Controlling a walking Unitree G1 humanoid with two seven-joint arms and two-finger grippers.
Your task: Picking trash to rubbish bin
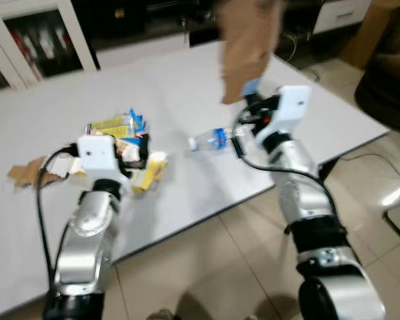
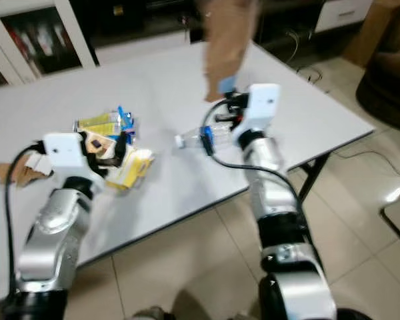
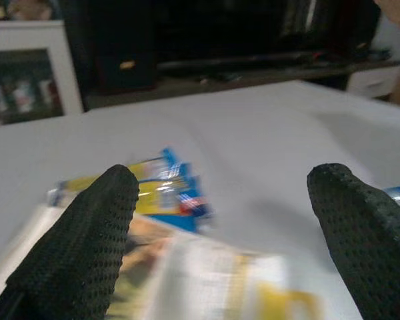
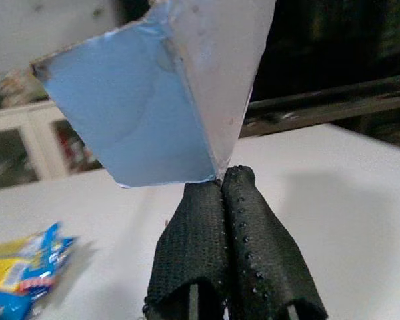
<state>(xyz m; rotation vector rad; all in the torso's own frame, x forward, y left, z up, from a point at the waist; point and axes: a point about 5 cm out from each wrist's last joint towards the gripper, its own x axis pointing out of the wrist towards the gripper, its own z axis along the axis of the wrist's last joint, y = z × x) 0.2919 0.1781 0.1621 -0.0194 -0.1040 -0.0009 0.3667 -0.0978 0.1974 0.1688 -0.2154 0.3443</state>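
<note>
My right gripper [image 1: 252, 93] is raised above the white table [image 1: 187, 80] and shut on the bottom corner of a flattened cardboard box [image 1: 248, 47], brown outside and light blue inside [image 4: 147, 120]. Its fingertips [image 4: 217, 193] pinch the box edge. A clear plastic bottle [image 1: 213, 140] with a blue label lies on the table just left of that arm. My left gripper [image 1: 143, 157] is open over a pile of yellow and blue snack wrappers [image 1: 123, 127]; its fingers [image 3: 87, 233] point level, well above the pile [image 3: 167, 193].
Torn brown cardboard scraps [image 1: 30, 172] lie on the table left of my left arm. A white glass-door cabinet [image 1: 40, 37] and dark shelving stand behind the table. A brown seat [image 1: 390, 73] is at the far right. Tiled floor [image 1: 213, 267] lies below the table's near edge.
</note>
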